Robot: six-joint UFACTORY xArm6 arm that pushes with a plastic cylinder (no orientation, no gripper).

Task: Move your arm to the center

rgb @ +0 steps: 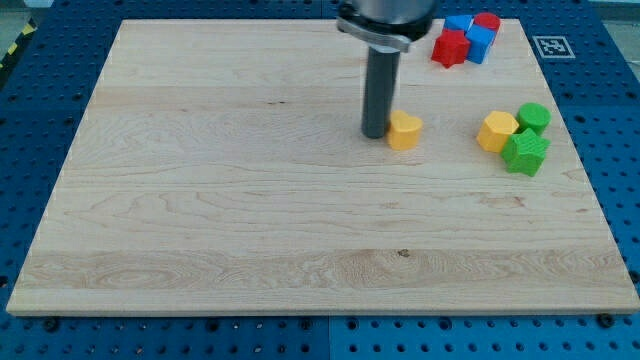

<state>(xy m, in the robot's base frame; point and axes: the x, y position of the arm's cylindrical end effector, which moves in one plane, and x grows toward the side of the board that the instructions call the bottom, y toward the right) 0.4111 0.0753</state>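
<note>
My dark rod comes down from the view's top, and my tip [376,134] rests on the wooden board [250,200] a little right of its middle and in its upper half. A yellow heart-shaped block [405,130] sits right against my tip on its right side, touching or nearly touching. Further right lies a yellow hexagonal block [496,131], with a green round block [535,117] and a green star-shaped block [526,153] beside it.
At the view's top right corner of the board is a cluster: a red star-shaped block [450,48], a blue block [480,44], another blue block [458,24] and a red round block [488,21]. A marker tag [553,46] lies off the board's right edge.
</note>
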